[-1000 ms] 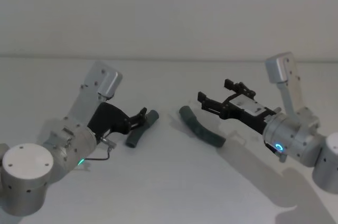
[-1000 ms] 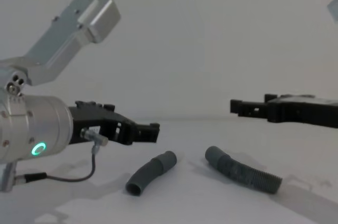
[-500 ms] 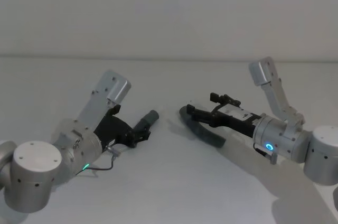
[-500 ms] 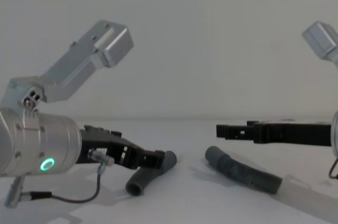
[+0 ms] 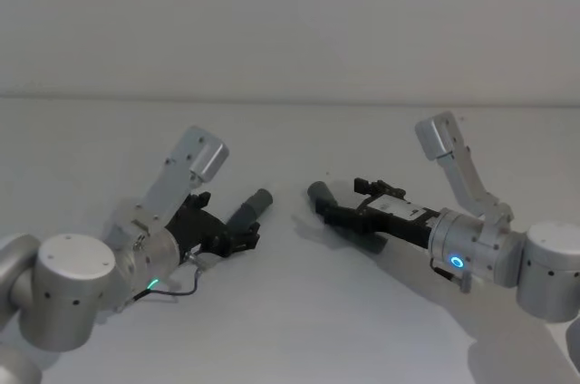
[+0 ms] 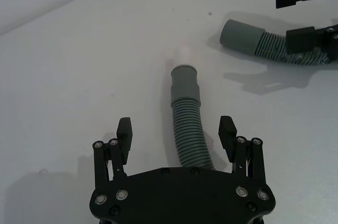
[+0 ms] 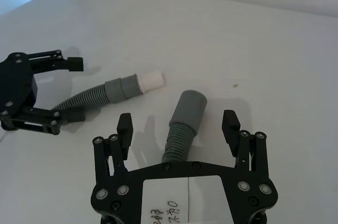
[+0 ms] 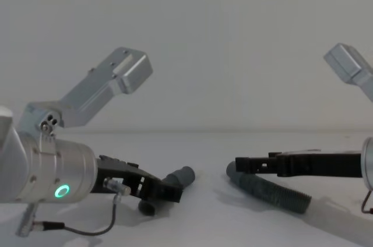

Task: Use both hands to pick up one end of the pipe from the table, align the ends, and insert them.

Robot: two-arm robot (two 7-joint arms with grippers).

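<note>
Both arms have dropped lower and slid forward since a second ago. Before, they were up in the air near the 2 hoses. Now each one has its fingers down around a hose, so the reaching part looks almost done. I think the next job is to squeeze.

The left gripper [image 6: 176, 128] is wide open. The short hose [image 6: 186, 109] lies on the table [image 5: 299, 321] between its 2 fingers, with a gap on each side. Nothing is being held yet. The short hose has a smooth end with a little white tip [image 7: 149, 80], and that end points out toward the other hose.

The right gripper [image 7: 177, 120] is wide open too. The long hose [image 7: 181, 134] lies between its fingers, not touching them. Its smooth round end [image 7: 190, 105] sticks out past the fingertips. The 2 hose ends are near each other but apart, and they do not line up yet.

From the chest, the left arm comes in low from the left. Its black fingers tip down a little to the table, right by the short hose. The right arm comes in from the right, long and nearly flat, just over the long hose. From the head, the 2 grippers point in toward each other.

If the fingers close well back on the bumpy part, each end may droop. That would make lining them up harder.
</note>
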